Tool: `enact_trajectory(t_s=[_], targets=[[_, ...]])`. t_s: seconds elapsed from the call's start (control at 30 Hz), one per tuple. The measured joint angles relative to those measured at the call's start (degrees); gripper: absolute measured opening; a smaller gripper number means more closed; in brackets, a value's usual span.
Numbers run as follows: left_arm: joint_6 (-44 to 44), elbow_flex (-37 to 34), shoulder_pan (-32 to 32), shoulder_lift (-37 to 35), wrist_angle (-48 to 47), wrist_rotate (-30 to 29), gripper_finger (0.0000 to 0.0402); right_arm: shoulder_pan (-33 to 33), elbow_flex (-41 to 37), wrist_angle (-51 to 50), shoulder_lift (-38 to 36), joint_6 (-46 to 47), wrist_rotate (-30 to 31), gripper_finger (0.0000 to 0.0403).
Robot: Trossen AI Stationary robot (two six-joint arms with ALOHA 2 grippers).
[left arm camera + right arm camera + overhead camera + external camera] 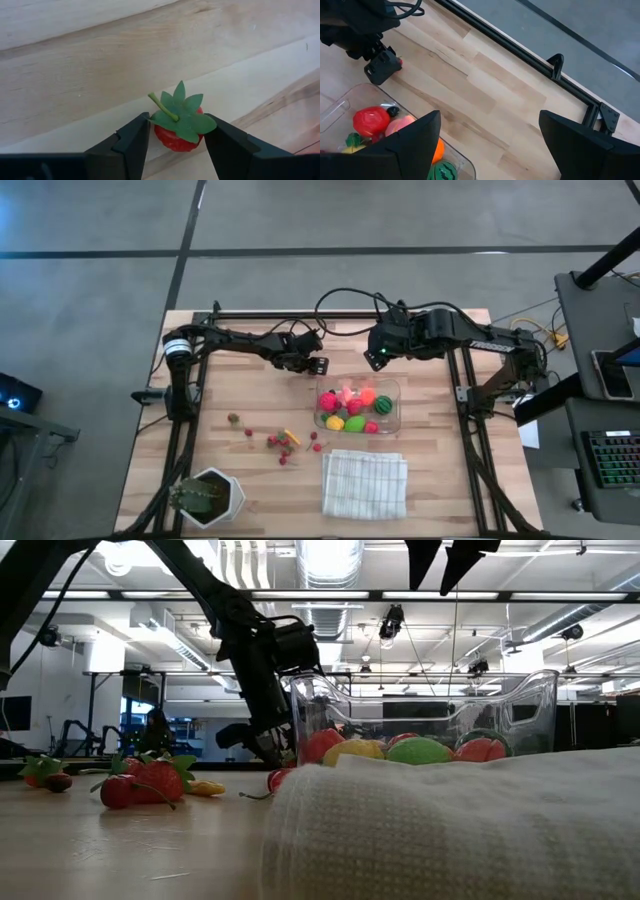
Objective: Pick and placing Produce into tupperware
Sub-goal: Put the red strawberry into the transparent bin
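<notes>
Folded white cloth (450,830) before tupperware (393,392), left gripper (176,145) pinching strawberry (176,137), right gripper (487,142) spread.

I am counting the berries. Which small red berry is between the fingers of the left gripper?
The strawberry with the green leafy cap, between the left gripper fingers, apart from the loose red berries lying near the table's front.

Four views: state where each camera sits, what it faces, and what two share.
High: overhead, straight down on table, both arms.
Low: tabletop height, level past cloth to tupperware.
Left wrist: left gripper around a strawberry.
Right wrist: open right gripper above tupperware.
Shared: tupperware in high, low and right wrist views.
</notes>
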Motion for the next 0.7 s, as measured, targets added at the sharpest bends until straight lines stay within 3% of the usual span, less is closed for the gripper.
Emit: enact_trajectory(t_s=[0.27,0.6,0.7], targets=[[0.01,0.02,-0.11,-0.31,-0.45,0.38,0.0127,-0.04,0.0,0.07,0.0,-0.22,0.16,0.0329],[5.25,0.39,-0.63,-3.68,-0.13,1.66,0.0134,-0.04,0.0,0.15,0.0,-1.09,0.61,0.0329],[6.02,0.39,-1.15,-6.46,0.48,-0.35,0.0134,-0.04,0.0,0.15,0.0,-1.09,0.61,0.0329]])
